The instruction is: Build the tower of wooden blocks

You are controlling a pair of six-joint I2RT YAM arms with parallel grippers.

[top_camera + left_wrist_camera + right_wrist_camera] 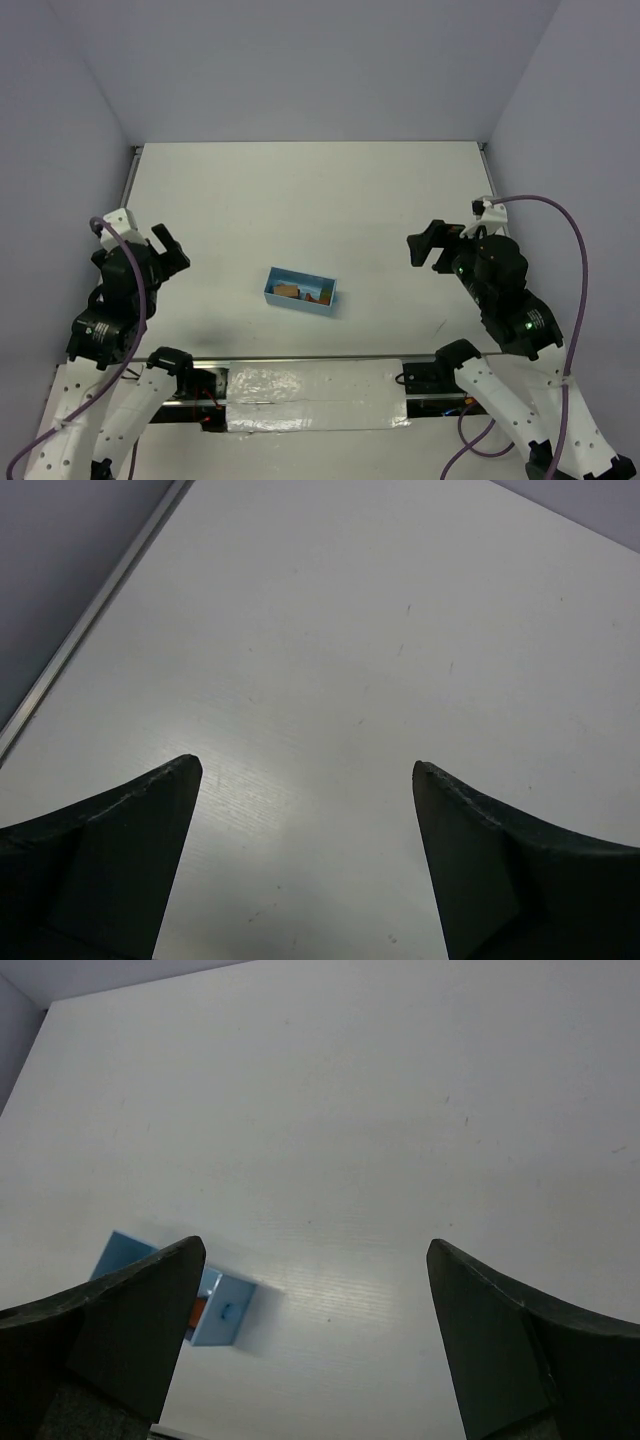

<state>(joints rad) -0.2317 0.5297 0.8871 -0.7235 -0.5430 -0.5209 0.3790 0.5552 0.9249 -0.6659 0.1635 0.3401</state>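
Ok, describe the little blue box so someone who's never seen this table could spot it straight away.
On the white table, look in the middle, between the left gripper and the right gripper. There sits a small light blue box, open on top, with tiny wood blocks inside. It is the only coloured thing lying on the white surface.

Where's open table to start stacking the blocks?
Bare table beyond the blue box to the far wall, and on both sides: between box and left gripper, box and right gripper. Crowded: inside the box, holding the blocks; narrow strip between box and taped rail.
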